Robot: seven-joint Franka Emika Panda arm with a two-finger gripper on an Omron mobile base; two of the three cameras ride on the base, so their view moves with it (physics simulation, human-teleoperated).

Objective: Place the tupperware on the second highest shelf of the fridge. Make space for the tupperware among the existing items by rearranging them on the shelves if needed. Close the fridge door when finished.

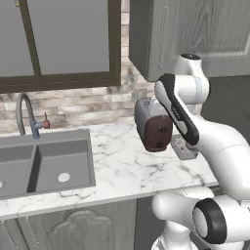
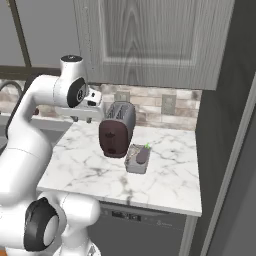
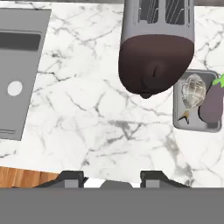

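**Tupperware not picked up yet, whole task still ahead**

Progress: tupperware [image 3: 196, 101] sits on the marble bench [image 3: 92, 109], right of frame in the hand view, just beside the dark-fronted toaster [image 3: 156, 52]. In the right base view it's at mid-frame, at the toaster's lower right. Nothing is held. Judging from that: grasp, carry, any shelf shuffle, placement and door closing are all still to do. The fridge [image 2: 235, 150] shows as a dark panel along the right edge of the right base view; I can't see inside it, so shelf state is unknown.

Left to right in the hand view:
- Sink [image 3: 19, 70], upper left: basin holds nothing I can see, drain visible.
- Bare marble, centre.
- Toaster, top centre: slots look empty.
- Tupperware, right: pale netted lump with a small brown piece on the left side, dark purple eggplant-like piece with a green sprig on the right.

Pincer [image 3: 111, 178]: bottom centre of the hand view, fingertips apart, clamped on nothing, hovering over bare bench well left of the tupperware. Next move probably needs a shift right to line up over the tray.
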